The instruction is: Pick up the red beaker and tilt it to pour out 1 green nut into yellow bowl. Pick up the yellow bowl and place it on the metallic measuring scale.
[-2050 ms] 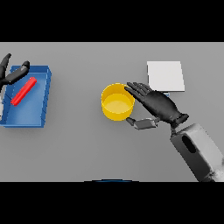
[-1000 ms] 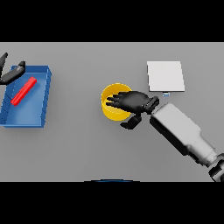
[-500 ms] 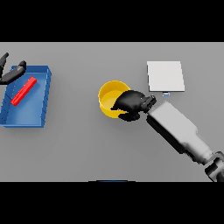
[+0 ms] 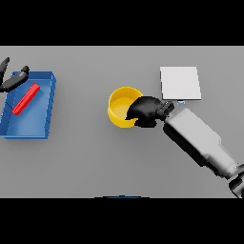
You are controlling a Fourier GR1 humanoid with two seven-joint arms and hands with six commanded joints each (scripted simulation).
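- The right hand [image 4: 147,111] has its fingers curled over the right rim of the yellow bowl [image 4: 121,108], clamped on its wall at the bowl's 3 o'clock side. Two seconds ago those fingers lay straight above the bowl; since then they have dropped and closed on it.
- The bowl looks to be resting on the grey table [image 4: 95,162] near the centre. I cannot tell whether a green nut lies inside.
- That closing grip suggests the bowl-lifting step is beginning, with the carry yet to come.
- The metallic measuring scale [image 4: 180,83], a pale square plate, sits at about 2 o'clock from the bowl, near but apart.
- The left hand [image 4: 13,78] shows at the far 9 o'clock edge, fingers relaxed and apart, hardly moved over these seconds.
- Just beside it, the blue tray [image 4: 28,128] holds a red object [image 4: 26,99] lying slantwise, presumably the beaker, which is not standing upright.
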